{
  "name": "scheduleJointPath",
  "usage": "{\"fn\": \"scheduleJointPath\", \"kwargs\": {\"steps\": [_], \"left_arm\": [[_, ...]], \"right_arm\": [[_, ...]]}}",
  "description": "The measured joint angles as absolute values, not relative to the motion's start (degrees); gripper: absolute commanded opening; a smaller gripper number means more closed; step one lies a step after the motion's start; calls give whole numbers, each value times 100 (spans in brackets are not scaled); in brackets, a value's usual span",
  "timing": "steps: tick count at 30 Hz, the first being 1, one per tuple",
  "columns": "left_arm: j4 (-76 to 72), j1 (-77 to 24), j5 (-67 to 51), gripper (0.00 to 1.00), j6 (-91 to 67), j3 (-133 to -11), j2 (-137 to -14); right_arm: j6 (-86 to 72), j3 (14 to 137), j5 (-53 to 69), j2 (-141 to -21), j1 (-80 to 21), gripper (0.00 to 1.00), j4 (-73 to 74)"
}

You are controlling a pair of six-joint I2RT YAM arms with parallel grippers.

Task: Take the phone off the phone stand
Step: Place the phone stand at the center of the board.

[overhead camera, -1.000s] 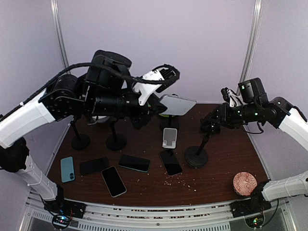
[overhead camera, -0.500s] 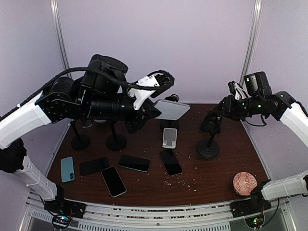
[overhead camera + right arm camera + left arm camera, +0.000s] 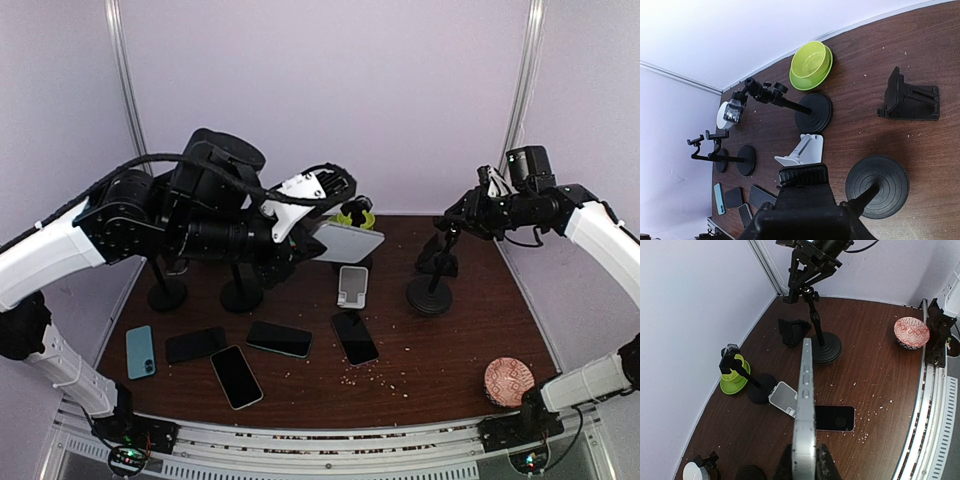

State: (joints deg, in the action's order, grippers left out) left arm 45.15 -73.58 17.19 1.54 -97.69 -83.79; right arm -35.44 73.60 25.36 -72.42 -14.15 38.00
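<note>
A silver phone (image 3: 347,242) hangs in the air above the table, apart from any stand. My left gripper (image 3: 308,236) is shut on its near end. In the left wrist view the phone (image 3: 804,400) shows edge-on, pinched between the two fingers at the bottom edge. The black phone stand (image 3: 430,296), with a round base and a thin stem, is held in the air at the right above the table. My right gripper (image 3: 462,214) is shut on its clamp head (image 3: 802,192), and no phone is in the clamp. Its base (image 3: 877,186) hangs a little above the wood.
A white stand (image 3: 351,286), a green bowl (image 3: 355,216) and a black wedge stand (image 3: 437,262) sit mid-table. Two black stands (image 3: 167,293) are at the left. Several phones (image 3: 279,339) lie flat in front. A patterned bowl (image 3: 510,381) sits near the right front.
My left arm has carried the phone down and to the left. My right gripper has moved the black stand back and to the right.
</note>
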Motion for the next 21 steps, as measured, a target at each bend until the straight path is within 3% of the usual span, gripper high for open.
{"fn": "scheduleJointPath", "kwargs": {"steps": [16, 21], "left_arm": [[4694, -7358, 1787, 0, 49, -9463, -8254], [4716, -7358, 1776, 0, 23, -9426, -8197]], "right_arm": [[-3616, 6969, 3041, -7513, -193, 0, 3317], [-3573, 6628, 3068, -7467, -25, 6, 3286]]}}
